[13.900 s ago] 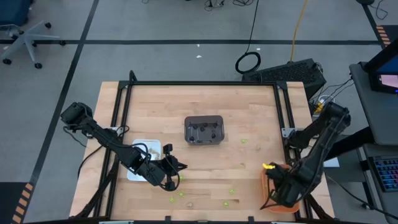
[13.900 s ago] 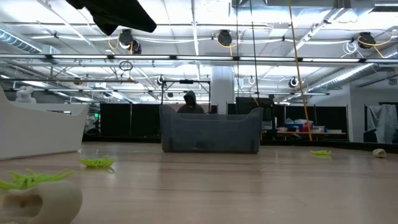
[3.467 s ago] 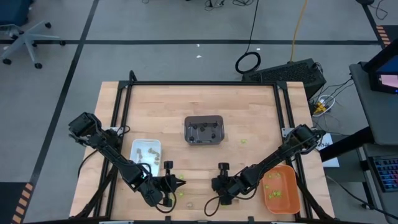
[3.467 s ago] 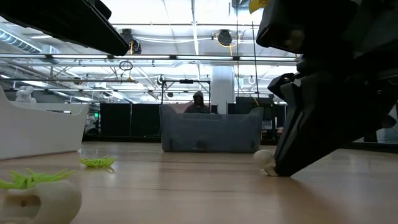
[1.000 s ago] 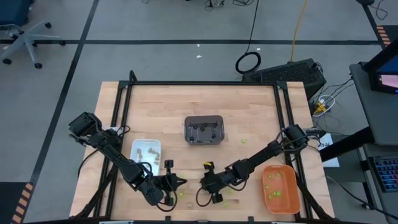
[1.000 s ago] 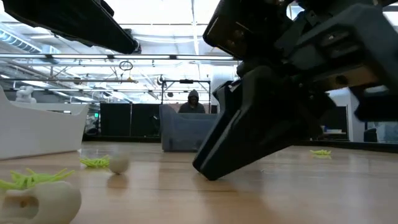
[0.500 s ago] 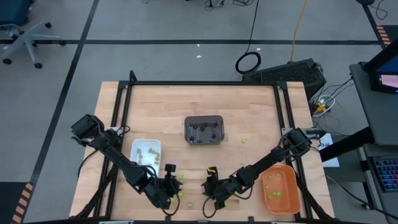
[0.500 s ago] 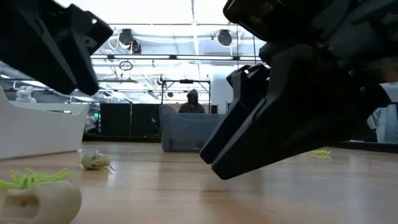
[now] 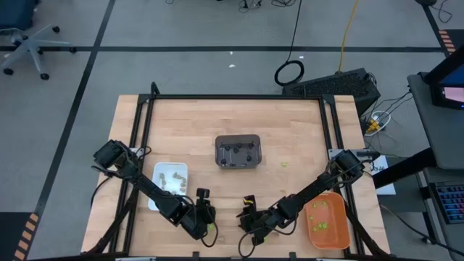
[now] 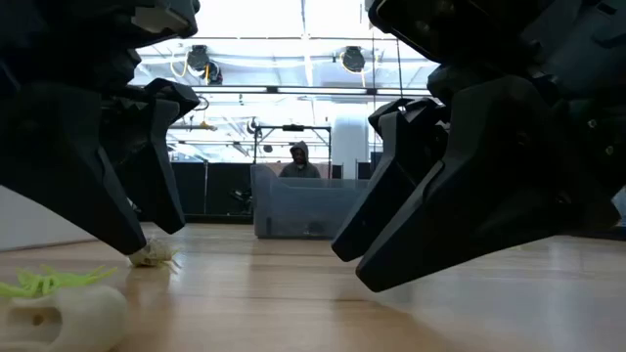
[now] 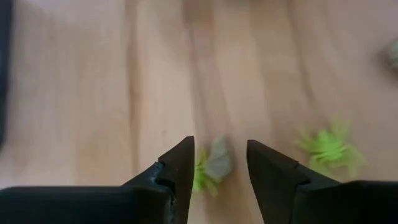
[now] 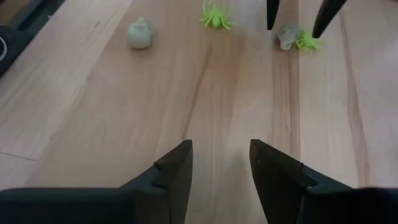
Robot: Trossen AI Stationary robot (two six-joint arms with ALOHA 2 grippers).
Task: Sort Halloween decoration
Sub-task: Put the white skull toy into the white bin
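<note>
With fingers spread, the left gripper [image 11: 219, 163] straddles a pale tan pebble-like trinket [image 11: 219, 163] touching a lime-green plastic spider [image 11: 200, 177] at its 7 o'clock, so closing could pinch both; the right gripper [image 12: 220, 163] is parted, empty.

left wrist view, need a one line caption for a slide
Left gripper open above a pale tan trinket resting against a lime-green spider on the wooden table.

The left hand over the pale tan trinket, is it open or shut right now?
Open. In the left wrist view the left hand shows a clear gap between its two dark fingers, with the pale tan trinket lying loose on the wooden table between them.
</note>
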